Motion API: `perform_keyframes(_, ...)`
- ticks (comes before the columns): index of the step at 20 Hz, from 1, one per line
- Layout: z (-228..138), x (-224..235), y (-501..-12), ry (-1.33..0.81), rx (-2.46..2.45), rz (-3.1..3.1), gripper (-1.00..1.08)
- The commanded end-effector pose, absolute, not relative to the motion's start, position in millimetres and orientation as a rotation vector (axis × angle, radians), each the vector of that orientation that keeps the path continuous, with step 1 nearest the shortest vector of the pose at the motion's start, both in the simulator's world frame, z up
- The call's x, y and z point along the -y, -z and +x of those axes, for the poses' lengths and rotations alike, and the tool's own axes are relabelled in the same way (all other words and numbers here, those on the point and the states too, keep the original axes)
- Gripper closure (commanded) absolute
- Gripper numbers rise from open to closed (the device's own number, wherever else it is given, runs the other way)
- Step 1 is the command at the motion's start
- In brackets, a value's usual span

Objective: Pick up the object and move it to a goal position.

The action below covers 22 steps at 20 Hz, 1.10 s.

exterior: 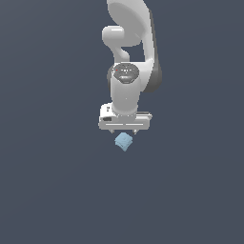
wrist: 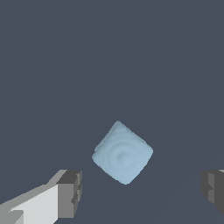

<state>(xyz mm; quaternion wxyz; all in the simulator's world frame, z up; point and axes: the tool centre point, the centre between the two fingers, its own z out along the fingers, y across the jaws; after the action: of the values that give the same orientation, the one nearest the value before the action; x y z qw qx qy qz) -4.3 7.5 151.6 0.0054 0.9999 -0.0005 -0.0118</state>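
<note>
The object (exterior: 124,141) is a small light-blue blocky cube, turned corner-on, lying on the dark grey surface. It also shows in the wrist view (wrist: 122,152), below the hand and between the two fingers' line. My white gripper (exterior: 123,130) hangs straight over it, a little above, with its short fingertips (exterior: 112,129) spread apart. In the wrist view the gripper (wrist: 142,192) is open and empty: one grey finger (wrist: 70,193) and the other finger (wrist: 213,189) stand wide on either side, neither touching the object.
The white arm (exterior: 127,71) rises behind the hand toward the top of the exterior view. A flat dark grey surface (exterior: 47,181) fills both views, with no other object on it.
</note>
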Motion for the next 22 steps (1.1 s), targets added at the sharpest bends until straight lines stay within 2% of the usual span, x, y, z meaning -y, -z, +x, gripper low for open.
perform_keyframes(1,-4.3,-7.5,-151.6,0.037,0.002,3.131,-0.92)
perform_keyframes(22,-4.6,-13.9,-148.9,0.035,-0.059,3.122,-0.92)
